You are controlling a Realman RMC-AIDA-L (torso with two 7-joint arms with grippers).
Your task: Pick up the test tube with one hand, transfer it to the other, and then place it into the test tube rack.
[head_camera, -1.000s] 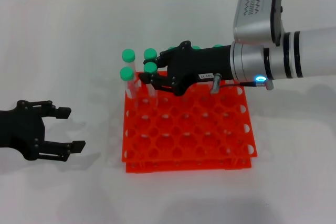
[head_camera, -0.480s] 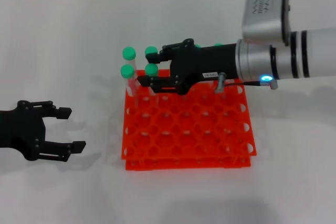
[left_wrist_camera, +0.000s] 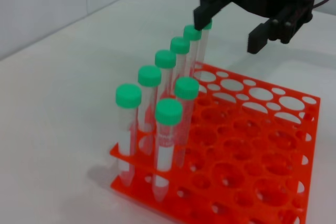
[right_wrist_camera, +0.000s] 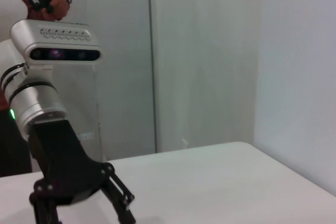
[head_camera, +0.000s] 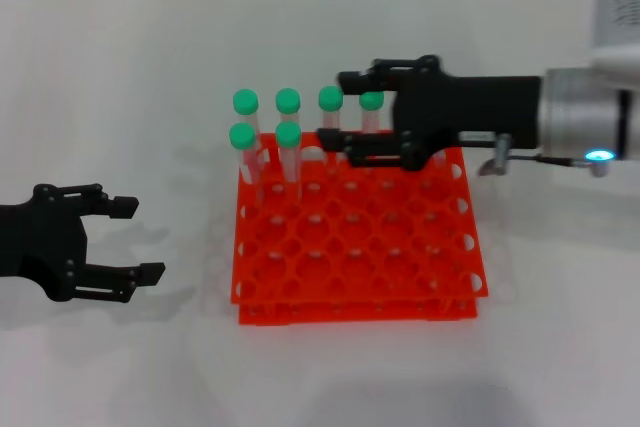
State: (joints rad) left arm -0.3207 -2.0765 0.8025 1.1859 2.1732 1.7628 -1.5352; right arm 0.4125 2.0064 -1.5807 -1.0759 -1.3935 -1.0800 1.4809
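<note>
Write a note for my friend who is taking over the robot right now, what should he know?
Right gripper: open, empty, over the rack's far row, beside the fourth tube.
Left gripper: open, empty, low over the table left of the rack.
Test tube rack: eight green-capped tubes standing, six in the far row, two in the next.
Done: no tube is in either gripper.
Left: no loose tube in view; check for more.

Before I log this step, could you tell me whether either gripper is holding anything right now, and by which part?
Nothing is held. The right gripper is open over the test tube rack, and the left gripper is open beside it.
</note>
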